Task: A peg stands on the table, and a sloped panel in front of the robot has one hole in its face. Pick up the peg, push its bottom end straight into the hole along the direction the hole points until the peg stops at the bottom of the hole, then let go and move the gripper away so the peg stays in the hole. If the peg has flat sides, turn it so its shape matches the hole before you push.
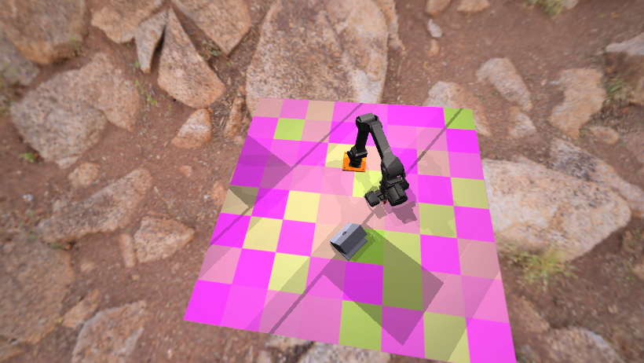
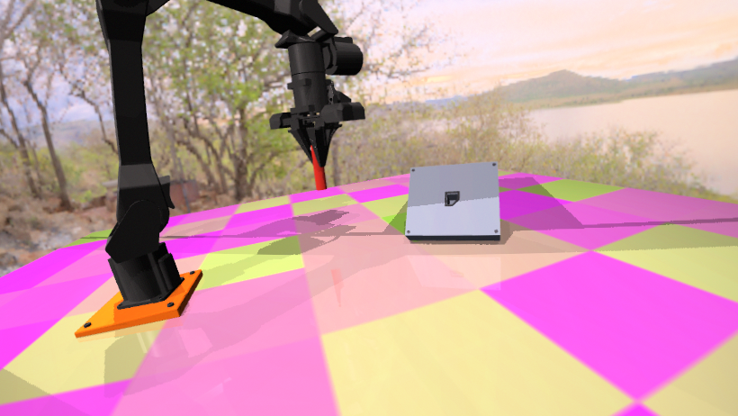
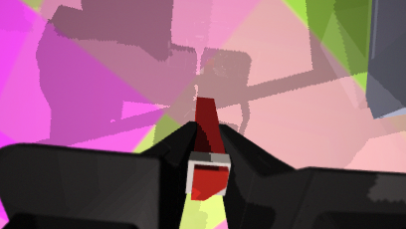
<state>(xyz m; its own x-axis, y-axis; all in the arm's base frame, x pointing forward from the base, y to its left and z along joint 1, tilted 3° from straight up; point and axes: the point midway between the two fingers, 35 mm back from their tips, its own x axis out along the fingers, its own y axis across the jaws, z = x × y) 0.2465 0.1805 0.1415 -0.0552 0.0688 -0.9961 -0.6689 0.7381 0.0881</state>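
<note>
The red peg [image 2: 319, 178] [image 3: 206, 112] has flat sides and one cut corner, with a pale band near its top in the wrist view. My gripper [image 2: 318, 158] [image 3: 206, 130] is shut on it and holds it above the table, nearly upright with a slight lean. In the top view only a speck of red shows under the gripper. The grey sloped panel [image 2: 428, 221] [image 1: 353, 229] [image 3: 393, 60] stands apart from the peg, to its right in the exterior view. Its dark hole [image 2: 452, 198] [image 1: 344, 232] is squarish with the lower right corner cut off.
The arm's orange base plate [image 1: 354, 169] [image 2: 155, 313] is on the checkered table [image 1: 288, 311] [image 2: 392, 351]. The panel block shows at the right edge of the wrist view. Shadows of the arm and other shapes fall across the table.
</note>
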